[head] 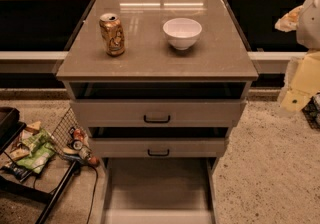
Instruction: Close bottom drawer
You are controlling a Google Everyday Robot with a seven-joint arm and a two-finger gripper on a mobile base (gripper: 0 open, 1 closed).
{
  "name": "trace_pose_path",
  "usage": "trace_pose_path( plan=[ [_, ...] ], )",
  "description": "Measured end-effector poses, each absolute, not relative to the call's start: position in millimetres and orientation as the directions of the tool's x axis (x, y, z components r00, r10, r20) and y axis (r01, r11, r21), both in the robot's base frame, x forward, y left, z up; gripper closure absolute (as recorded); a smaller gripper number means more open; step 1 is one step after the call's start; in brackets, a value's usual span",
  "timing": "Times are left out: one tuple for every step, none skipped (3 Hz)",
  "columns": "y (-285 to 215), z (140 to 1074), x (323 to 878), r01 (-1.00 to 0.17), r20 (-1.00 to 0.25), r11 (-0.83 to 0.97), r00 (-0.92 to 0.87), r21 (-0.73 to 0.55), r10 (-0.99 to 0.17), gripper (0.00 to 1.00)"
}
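Observation:
The bottom drawer point(159, 188) is pulled far out of the grey-beige cabinet, towards the lower edge of the camera view. Its long plain tray is empty, and its front panel point(159, 216) lies at the bottom edge with the handle out of view. My gripper point(294, 19) is at the far right edge, on the white arm, level with the cabinet top. It is well above and to the right of the drawer and touches nothing.
The top drawer point(157, 113) and middle drawer point(159, 148) stand slightly open. A drink can point(112, 34) and a white bowl point(182, 33) sit on the cabinet top point(150, 63). A wire basket with snacks point(35, 150) stands at the lower left. Speckled floor point(265, 168) lies to the right.

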State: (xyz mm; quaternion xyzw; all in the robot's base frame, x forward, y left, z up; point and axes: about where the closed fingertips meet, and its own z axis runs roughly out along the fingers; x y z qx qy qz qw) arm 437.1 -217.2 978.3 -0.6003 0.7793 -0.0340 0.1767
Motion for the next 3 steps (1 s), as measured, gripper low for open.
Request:
trace_pose_path(
  plan=[
    [-218, 962, 425, -0.904, -0.252, 0.301, -0.228, -0.304, -0.940, 0.00],
    [-229, 906, 415, -0.880, -0.243, 0.345, -0.275, -0.325, -0.930, 0.00],
    [-234, 828, 414, -0.870, -0.214, 0.378, -0.322, -0.318, -0.922, 0.00]
  ],
)
